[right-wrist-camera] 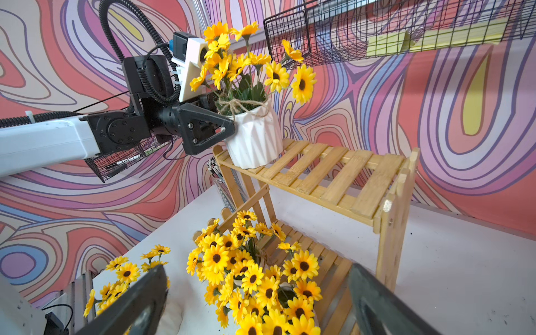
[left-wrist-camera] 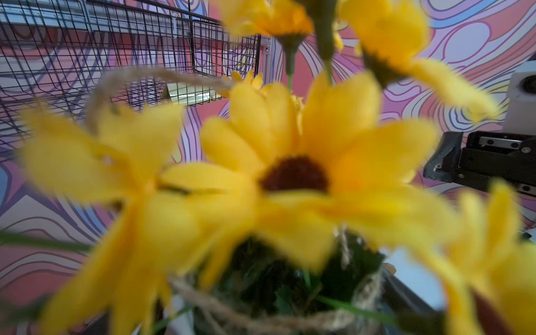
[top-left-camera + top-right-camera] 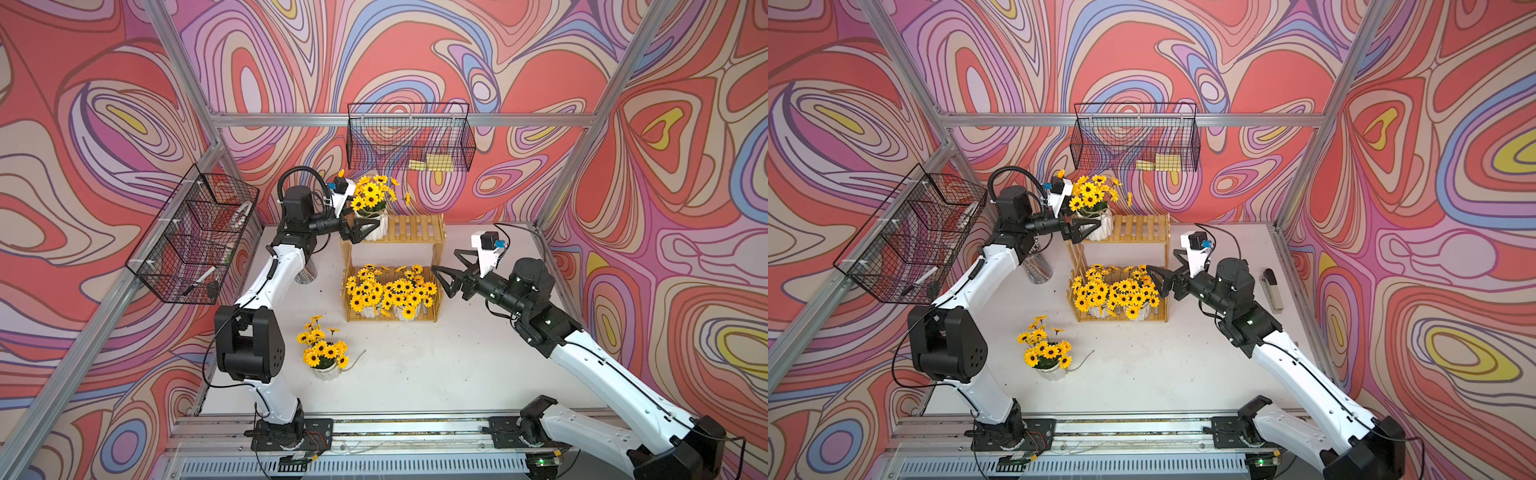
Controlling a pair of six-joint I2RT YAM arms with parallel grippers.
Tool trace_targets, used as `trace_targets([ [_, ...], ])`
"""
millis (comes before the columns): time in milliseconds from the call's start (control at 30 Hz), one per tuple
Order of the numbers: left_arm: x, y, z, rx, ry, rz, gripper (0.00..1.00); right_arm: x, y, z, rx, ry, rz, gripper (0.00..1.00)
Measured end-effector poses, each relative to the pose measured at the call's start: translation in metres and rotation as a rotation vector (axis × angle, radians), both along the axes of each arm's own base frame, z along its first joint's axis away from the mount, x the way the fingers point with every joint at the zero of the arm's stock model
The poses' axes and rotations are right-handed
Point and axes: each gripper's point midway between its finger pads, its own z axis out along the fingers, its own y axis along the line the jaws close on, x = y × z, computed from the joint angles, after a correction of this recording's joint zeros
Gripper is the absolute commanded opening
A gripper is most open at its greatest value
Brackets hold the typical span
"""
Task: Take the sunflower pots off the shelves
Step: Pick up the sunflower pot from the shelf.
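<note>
1. The left arm (image 3: 266, 282) stands on its base at the near left, bends at a black elbow, and its white forearm slants toward the far side.
2. Its wrist is turned right, so the left hand (image 3: 370, 222) lies level at the far centre, pointing right.
3. The left hand's fingers (image 1: 203, 127) are spread wide, one nearer and one farther; the farther one is mostly hidden.
4. The right arm (image 3: 602, 365) runs from its near-right base out to the right, then its white forearm slopes back toward the far left.
5. The right hand (image 3: 444, 260) points left, about as high as the left hand and well apart from it.
6. Its fingers (image 3: 442, 282) are spread wide too.
</note>
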Motion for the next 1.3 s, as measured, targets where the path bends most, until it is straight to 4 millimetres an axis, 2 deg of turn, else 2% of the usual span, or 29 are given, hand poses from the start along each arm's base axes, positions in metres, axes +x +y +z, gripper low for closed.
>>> trace_targets([
  [367,0.003,-0.006,-0.002,-0.007,0.007,0.005,1.00,0.000,0.000,-0.001,-0.001,0.001,0.002,0.98],
  [667,0.008,-0.011,-0.011,-0.011,0.030,0.002,1.00,0.000,0.001,-0.001,-0.002,0.004,0.003,0.98],
  [1133,0.010,-0.013,-0.009,-0.013,0.015,0.009,1.00,0.000,0.000,-0.002,-0.004,0.008,0.003,0.98],
  [1300,0.011,-0.015,-0.007,-0.016,0.012,0.015,0.96,0.000,0.001,-0.002,-0.004,0.008,0.003,0.98],
])
